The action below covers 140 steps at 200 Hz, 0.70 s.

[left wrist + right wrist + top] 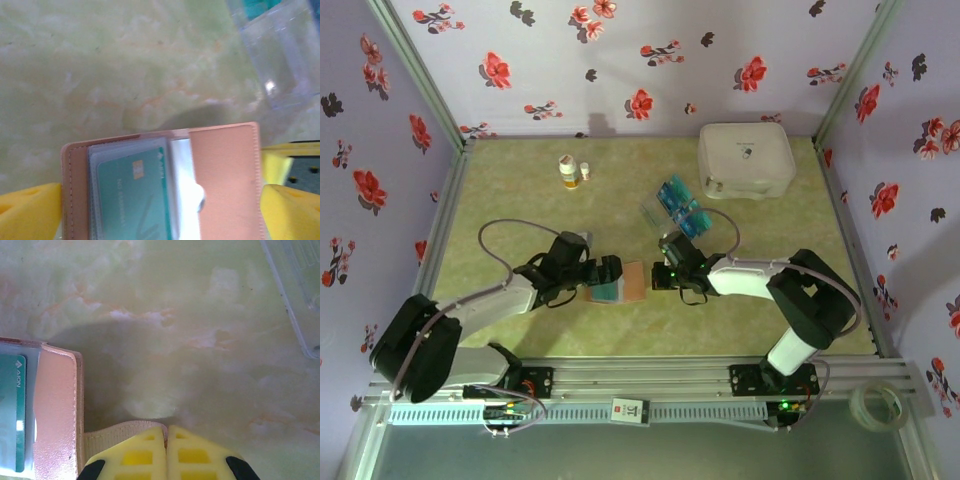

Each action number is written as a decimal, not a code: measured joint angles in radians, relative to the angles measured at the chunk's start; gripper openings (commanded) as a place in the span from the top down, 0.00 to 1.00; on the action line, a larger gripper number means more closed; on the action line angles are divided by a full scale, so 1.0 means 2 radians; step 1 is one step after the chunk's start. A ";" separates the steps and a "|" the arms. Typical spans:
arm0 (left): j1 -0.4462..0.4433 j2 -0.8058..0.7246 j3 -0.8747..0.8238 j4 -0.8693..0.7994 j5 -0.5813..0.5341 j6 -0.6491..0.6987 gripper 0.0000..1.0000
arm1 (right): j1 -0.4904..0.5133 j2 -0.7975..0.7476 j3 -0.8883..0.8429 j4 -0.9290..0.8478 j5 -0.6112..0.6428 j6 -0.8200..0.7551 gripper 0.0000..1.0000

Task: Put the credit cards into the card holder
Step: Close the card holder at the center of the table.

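On the green marbled tabletop point(510, 200), the left gripper point(606, 273) had its jaws spread wide, one yellow finger point(30, 212) toward each side edge of the card holder point(225, 170), not gripping it. The card holder lay open near the middle of the tabletop, seemingly raised a little above its shadow, with one teal credit card point(132, 195) behind a clear sleeve on its left half. Just right of it, the right gripper point(166, 440) was fully closed, pads pressed together; a beige strip point(117, 434) from the holder ran up to them, though whether it was pinched could not be told. Farther back and right, more blue credit cards point(680, 205) sat in a clear tray point(648, 211), with a white case point(745, 160) beyond.
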 measured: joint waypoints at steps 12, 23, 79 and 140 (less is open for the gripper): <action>-0.005 -0.002 0.001 0.007 0.003 -0.006 0.00 | 0.000 0.000 0.000 0.000 -0.001 0.000 1.00; -0.012 -0.002 0.002 0.016 0.005 -0.013 0.00 | 0.000 0.002 0.000 0.002 -0.003 0.000 1.00; -0.058 0.038 0.037 0.052 0.013 -0.032 0.00 | -0.007 0.004 0.000 0.003 -0.011 0.001 0.75; -0.079 0.098 0.057 0.091 0.014 -0.045 0.00 | -0.037 -0.041 0.000 -0.019 -0.015 0.000 0.65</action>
